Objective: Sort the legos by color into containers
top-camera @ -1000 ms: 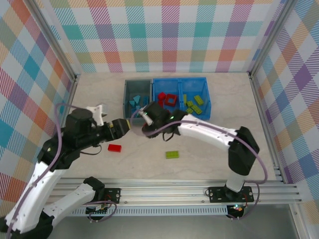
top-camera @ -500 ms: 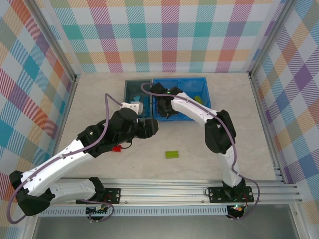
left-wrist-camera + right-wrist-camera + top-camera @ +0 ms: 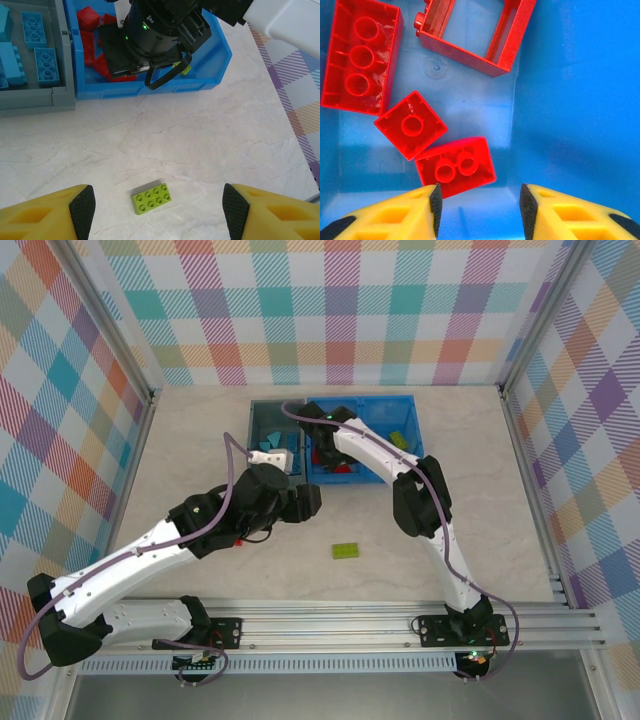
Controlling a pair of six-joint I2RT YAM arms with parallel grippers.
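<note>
Swinging in from the left of the table over the last second, the left gripper (image 3: 158, 205) is now hanging to the left of the lime green two-by-four plastic brick (image 3: 151, 198). The right gripper (image 3: 480, 205), out over the marbled tabletop (image 3: 210, 145) a second ago, is now reaching down into the left compartment of the bright blue divided plastic bin (image 3: 125, 92). Both claws are standing spread and holding nothing, the left one wide, the right one at a moderate gap.

The step in hand is looking like the pick of that one green brick, which is lying loose on the tabletop well short of the bins. The next move is calling for a move across and down, perhaps with a small wrist turn since the brick is lying slightly askew to the jaws. After that comes a carry to the blue bin's right compartment, with the right arm getting clear.

Counting what is showing:
- **Bins:** two, the blue one and the small grey rectangular plastic bin (image 3: 35, 102) just beside it.
- **Red pieces under the right wrist:** four, a hollow red square frame (image 3: 462, 52), a long red brick (image 3: 360, 56), a small red square brick (image 3: 410, 125) and a short red brick (image 3: 455, 167).
- **Light blue bricks (image 3: 46, 65) in the grey bin:** at least four.
- **Binned green ones:** looking too small from above to count surely
</note>
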